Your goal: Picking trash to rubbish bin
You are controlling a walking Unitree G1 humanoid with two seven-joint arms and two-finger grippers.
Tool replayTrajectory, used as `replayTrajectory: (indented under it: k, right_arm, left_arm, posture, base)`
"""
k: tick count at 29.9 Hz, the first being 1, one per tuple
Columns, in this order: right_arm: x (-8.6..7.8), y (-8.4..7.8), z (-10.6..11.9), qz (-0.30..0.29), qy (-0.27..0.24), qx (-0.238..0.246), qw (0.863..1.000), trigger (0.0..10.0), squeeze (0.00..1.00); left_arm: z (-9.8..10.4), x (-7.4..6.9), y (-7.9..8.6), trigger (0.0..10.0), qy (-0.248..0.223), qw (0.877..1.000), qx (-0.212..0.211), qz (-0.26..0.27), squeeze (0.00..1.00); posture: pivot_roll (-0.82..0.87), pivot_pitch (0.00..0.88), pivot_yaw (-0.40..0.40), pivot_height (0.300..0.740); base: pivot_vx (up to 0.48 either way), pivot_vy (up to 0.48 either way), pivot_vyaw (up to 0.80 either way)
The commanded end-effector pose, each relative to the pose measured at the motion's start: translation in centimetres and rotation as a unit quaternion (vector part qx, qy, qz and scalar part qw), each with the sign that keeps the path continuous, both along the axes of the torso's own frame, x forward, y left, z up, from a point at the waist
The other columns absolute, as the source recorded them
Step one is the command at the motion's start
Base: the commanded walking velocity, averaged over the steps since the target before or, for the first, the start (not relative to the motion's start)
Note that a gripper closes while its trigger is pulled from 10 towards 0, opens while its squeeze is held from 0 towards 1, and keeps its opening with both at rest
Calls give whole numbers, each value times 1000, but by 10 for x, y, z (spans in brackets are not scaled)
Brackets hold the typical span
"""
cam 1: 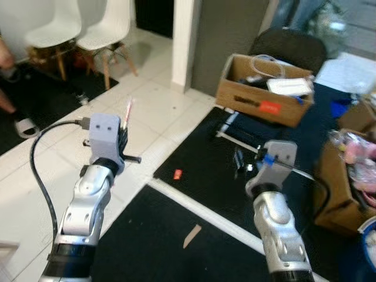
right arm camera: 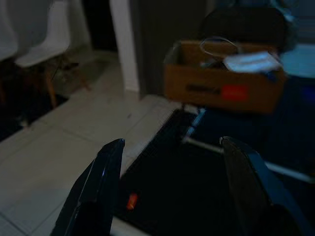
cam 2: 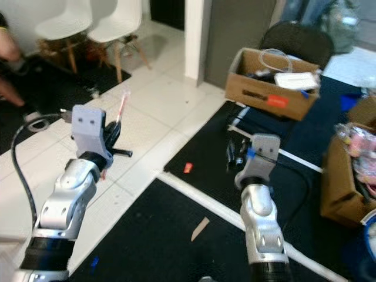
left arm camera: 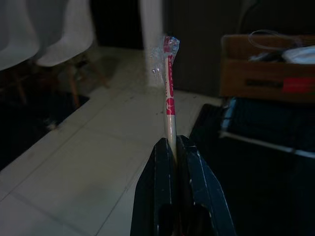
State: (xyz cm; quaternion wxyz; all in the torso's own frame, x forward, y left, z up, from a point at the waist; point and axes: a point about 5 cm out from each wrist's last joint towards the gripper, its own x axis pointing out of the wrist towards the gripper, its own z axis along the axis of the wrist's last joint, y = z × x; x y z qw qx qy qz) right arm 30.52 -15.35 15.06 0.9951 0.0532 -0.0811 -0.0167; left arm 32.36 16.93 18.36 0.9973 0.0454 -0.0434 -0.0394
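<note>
A thin paper-wrapped straw with red print [left arm camera: 169,105] stands upright, pinched at its lower end between the closed black fingers of the left gripper [left arm camera: 173,147], which is raised over the white tiled floor [cam 1: 35,188] on the left. On the black mat [cam 1: 205,158] to the right lie a small red scrap [cam 1: 177,174] and, nearer, a tan scrap [cam 1: 192,235]. The right gripper [right arm camera: 170,147] hangs above the mat with its fingers spread wide and holding nothing, and a cardboard box [cam 1: 261,94] sits at the far right.

Red-and-white wrapped straw [left arm camera: 170,101]; black mat [cam 1: 194,235]; white tiled floor [cam 1: 147,117].
</note>
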Motion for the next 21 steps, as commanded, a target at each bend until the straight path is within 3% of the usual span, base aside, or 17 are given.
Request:
replayTrajectory:
  k: [1, 15, 21]
  right_arm:
    - [-2, 2, -10, 3, 20, 3, 1000, 10000, 0]
    - [-1, 4, -14, 5, 27, 10, 1000, 10000, 0]
    - [-1, 4, -15, 8, 30, 12, 999, 10000, 0]
  left_arm:
    - [-4, -1, 3, 10000, 14, 1000, 6, 1, 0]
    - [-11, -1, 15, 10000, 33, 999, 6, 43, 0]
    - [-17, -4, 16, 10000, 49, 998, 3, 35, 0]
  posture:
    - [4, 136, 6, 740]
    - [12, 137, 7, 740]
    - [15, 136, 4, 740]
  base:
    - [0, 0, -800]
    - [0, 0, -800]
    - [0, 0, -800]
